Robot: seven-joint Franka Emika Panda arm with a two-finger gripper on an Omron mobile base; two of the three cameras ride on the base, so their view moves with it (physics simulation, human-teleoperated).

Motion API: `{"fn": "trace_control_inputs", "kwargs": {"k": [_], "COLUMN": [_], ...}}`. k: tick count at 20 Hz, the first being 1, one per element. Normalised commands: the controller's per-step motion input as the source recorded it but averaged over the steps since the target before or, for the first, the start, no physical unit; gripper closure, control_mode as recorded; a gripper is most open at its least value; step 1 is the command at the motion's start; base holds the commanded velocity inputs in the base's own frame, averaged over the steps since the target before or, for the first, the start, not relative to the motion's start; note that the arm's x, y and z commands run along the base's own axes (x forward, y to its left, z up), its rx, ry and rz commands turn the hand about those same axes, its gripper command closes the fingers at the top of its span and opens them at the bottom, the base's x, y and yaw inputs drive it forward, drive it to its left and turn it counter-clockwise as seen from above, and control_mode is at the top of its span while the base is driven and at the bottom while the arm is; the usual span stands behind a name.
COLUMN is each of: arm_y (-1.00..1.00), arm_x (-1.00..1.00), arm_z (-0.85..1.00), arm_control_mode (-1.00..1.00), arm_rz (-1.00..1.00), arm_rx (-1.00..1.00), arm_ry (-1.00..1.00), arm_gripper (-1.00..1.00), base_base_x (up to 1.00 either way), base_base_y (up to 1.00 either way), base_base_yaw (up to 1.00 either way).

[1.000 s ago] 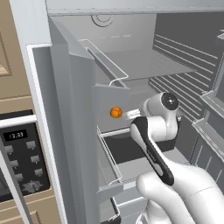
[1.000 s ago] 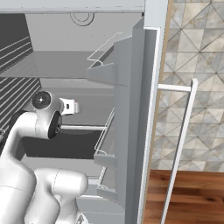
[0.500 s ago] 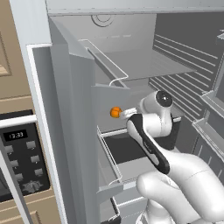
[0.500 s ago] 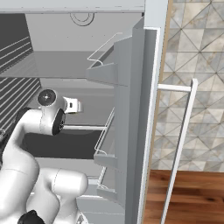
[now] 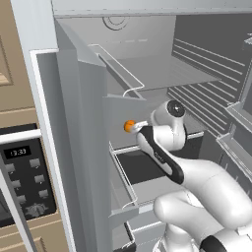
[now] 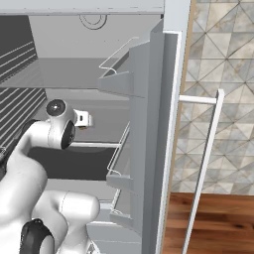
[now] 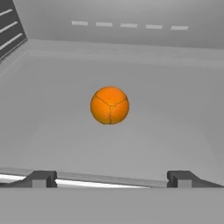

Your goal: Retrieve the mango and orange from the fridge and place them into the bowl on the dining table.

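The small, smooth, bright orange ball of fruit, the orange [image 7: 109,105], is seen resting on a pale grey fridge shelf [image 7: 52,131], ahead of the fingertips and centred between them, clearly apart from both. In the left base view the same orange [image 5: 129,126] is glimpsed just beyond the tip of the white arm's two-finger gripper [image 5: 139,126], beside the edge of the grey door bin [image 5: 123,106].

The two dark fingertips [image 7: 41,179] are spread wide, with nothing between them; the gap is much broader than the fruit, so it is judged that the fruit could be taken in without being knocked aside. The hand is tilted down toward the shelf and aimed straight at the fruit, probably so that the fingers can pass on either side of it.

The tall pale grey fridge [image 6: 168,99] stands open, its door shelves [image 6: 121,79] flanking the arm. The step in hand is judged to be the approach to the first fruit, with the grasp not yet made. A round fruit on a smooth shelf may roll if nudged.

The small red mango cannot be made out.
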Motion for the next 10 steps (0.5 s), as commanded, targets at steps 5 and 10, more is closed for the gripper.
{"fn": "trace_control_inputs", "kwargs": {"k": [5, 10], "arm_y": [0.13, 0.12], "arm_x": [0.18, 0.16], "arm_z": [-0.13, -0.17], "arm_control_mode": [-1.00, -1.00], "arm_rz": [0.00, 0.00], "arm_rx": [0.00, 0.00], "arm_ry": [0.02, 0.02], "arm_gripper": [-1.00, -1.00], "base_base_x": [0.00, 0.00], "base_base_y": [0.00, 0.00], "base_base_yaw": [0.00, 0.00]}}
